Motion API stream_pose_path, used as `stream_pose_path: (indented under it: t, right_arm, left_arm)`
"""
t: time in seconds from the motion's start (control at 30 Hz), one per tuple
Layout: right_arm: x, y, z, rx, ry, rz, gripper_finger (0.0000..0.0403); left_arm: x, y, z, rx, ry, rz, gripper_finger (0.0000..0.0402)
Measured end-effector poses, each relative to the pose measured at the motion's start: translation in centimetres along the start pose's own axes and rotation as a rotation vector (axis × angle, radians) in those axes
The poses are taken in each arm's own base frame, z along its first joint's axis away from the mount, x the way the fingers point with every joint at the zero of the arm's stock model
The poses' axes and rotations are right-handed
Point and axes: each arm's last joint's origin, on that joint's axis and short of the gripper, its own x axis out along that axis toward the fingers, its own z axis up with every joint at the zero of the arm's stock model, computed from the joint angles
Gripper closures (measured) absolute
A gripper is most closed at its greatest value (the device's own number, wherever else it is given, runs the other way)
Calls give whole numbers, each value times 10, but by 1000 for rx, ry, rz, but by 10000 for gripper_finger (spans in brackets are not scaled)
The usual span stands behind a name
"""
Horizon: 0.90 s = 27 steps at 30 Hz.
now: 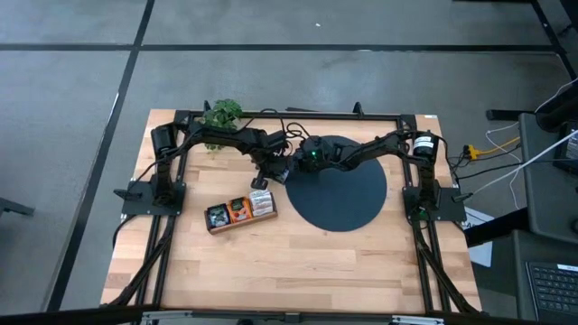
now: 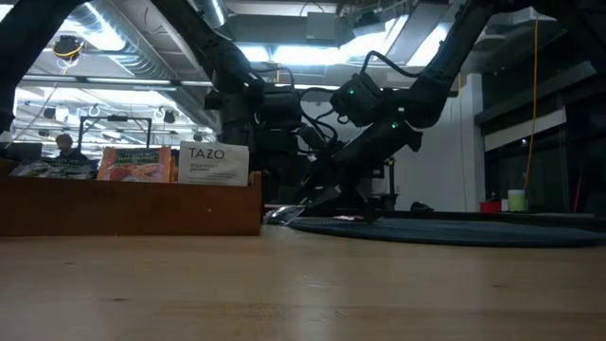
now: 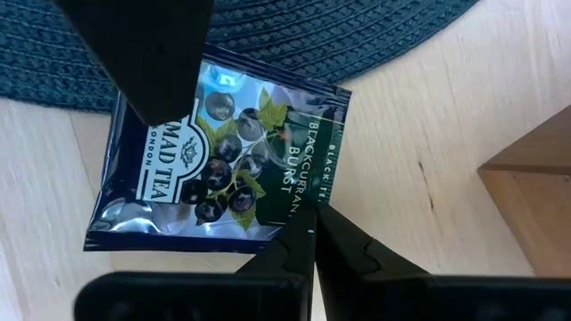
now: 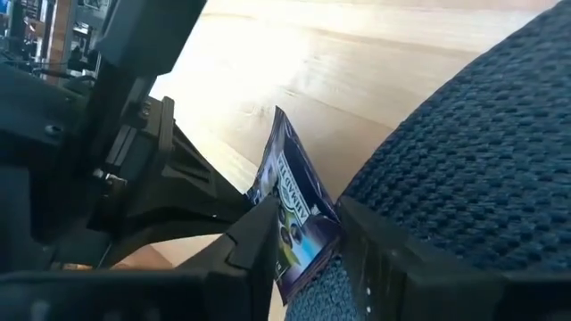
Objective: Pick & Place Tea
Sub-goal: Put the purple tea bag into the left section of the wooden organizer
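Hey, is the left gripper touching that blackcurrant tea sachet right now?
Touching. In the left wrist view, the left gripper pinches the edge of the blackcurrant sachet.

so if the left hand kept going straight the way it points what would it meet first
Probably the dark blue tea sachet its closed fingers already pinch by one edge; just past it lie the wooden table and the rim of the dark woven mat. Depth is hard to judge.
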Motion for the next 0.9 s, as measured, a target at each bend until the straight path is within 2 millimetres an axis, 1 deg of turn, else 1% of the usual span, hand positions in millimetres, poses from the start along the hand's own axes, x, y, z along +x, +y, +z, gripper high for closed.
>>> stream_pose_path:
  t: [0.07, 0.13, 0.27, 0.3, 0.47, 0.6, 0.7, 0.8, 0.9]
  right_arm:
    - [0, 0, 0, -5, 4, 3, 293]
    - [0, 0, -1, -14, 19, 13, 314]
    - [0, 1, -1, -54, 46, 29, 380]
    - [0, 1, -2, -58, 48, 33, 391]
    - [0, 1, -1, -62, 52, 40, 396]
    - [0, 2, -1, -81, 50, 63, 398]
    - [0, 4, 1, -91, 39, 88, 399]
    - [0, 5, 3, -93, 24, 106, 399]
    - [-1, 5, 8, -92, 20, 131, 400]
  left_arm:
    - [-1, 0, 0, -15, -3, 2, 399]
    - [-4, 0, 0, -31, -8, 6, 399]
    - [-13, 1, -2, -91, -17, 16, 399]
    - [-16, 1, -3, -104, -17, 21, 399]
    - [-38, 0, -3, -156, -52, 53, 399]
    - [-51, -3, -3, -183, -67, 72, 399]
    - [-66, -7, -4, -246, -76, 80, 400]
    - [-89, -14, -6, -318, -133, 64, 399]
    - [-121, -22, -8, -372, -237, 57, 399]
